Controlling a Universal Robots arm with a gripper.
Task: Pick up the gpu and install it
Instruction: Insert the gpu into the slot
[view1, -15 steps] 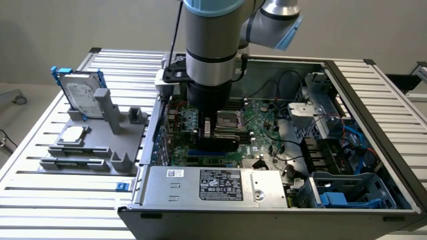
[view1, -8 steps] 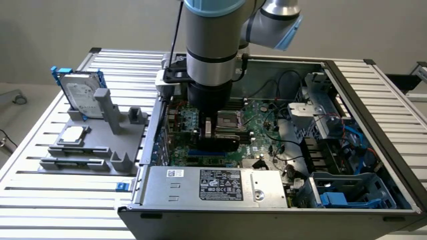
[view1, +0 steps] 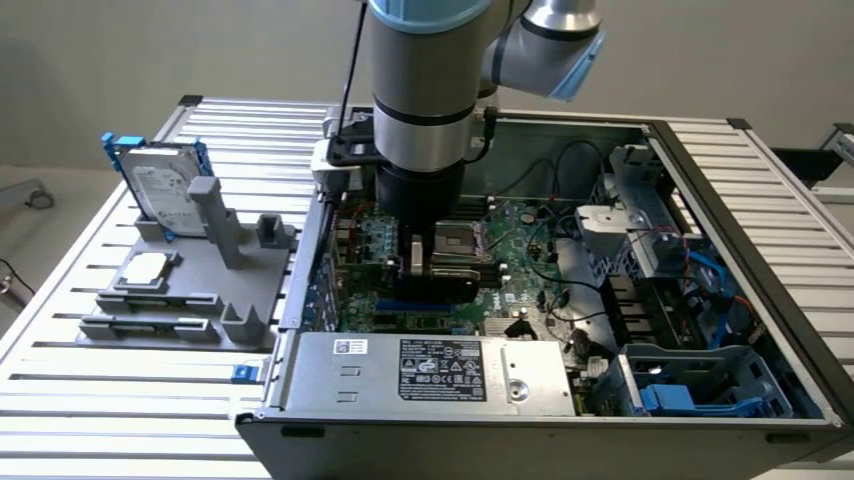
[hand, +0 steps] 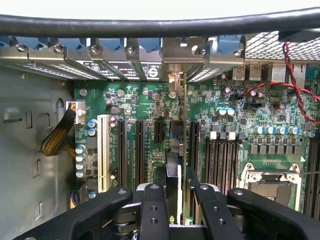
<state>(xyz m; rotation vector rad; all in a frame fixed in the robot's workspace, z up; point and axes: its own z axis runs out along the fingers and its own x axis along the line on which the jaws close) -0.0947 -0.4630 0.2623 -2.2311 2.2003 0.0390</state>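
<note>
The gpu (view1: 434, 287) stands on edge in the narrow grip of the pincer (hand: 178, 196), directly below it inside the open computer case (view1: 747, 200) on the bench (view1: 80, 400). Its long axis runs along the motherboard's expansion slots (hand: 140, 145), with the bracket end toward the case wall of slot covers (hand: 115, 62). Whether it is seated cannot be told.

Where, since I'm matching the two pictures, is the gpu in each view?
Exterior view: gpu beneath the pincer, down inside the case over the motherboard.
Wrist view: gpu edge-on, a thin line from between the pincer's fingers to the rear slot brackets.
Shared landmark: the silver processor socket.
</note>
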